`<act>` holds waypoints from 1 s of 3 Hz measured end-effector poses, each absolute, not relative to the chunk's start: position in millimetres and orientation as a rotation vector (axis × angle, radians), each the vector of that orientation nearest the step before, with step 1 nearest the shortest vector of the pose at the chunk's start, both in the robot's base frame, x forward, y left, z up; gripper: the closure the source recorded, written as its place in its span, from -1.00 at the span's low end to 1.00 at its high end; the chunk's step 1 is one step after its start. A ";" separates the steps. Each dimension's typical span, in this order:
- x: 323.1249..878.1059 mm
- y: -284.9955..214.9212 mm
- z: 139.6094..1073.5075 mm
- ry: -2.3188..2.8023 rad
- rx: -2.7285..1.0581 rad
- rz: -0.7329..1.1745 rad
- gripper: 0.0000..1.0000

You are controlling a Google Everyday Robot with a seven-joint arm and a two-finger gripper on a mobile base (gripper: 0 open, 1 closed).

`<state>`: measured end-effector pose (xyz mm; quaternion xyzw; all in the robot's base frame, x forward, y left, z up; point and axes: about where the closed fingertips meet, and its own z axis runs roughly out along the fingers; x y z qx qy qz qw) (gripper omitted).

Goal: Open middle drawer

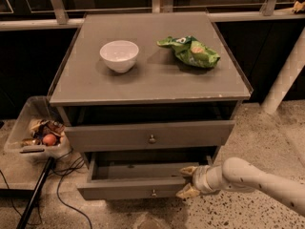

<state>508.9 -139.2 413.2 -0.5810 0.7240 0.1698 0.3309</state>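
The middle drawer point(124, 189) is the low grey front with a small round knob point(153, 192). It stands pulled out, with its dark inside showing behind the front. My gripper point(183, 182) is at the right end of that front. Its pale fingers are spread, one fingertip point(187, 170) at the top edge and the other lower, in front of the panel. My white arm point(257, 180) comes in from the lower right. The taller-fronted top drawer point(119, 136) with a bigger knob is slightly out above. The lowest drawer is hidden.
A white bowl point(119, 55) and a green snack bag point(190, 51) lie on the cabinet top point(152, 82). A clear bin point(33, 128) of items stands on the floor at the left, with black cables point(64, 173) beside it. A white post point(286, 75) stands at the right.
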 end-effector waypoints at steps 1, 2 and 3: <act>508.9 -139.2 413.2 1.893 -1.519 0.444 -0.72; 492.2 -146.6 412.4 1.884 -1.526 0.446 -0.26; 454.3 -158.3 410.1 1.860 -1.529 0.455 0.20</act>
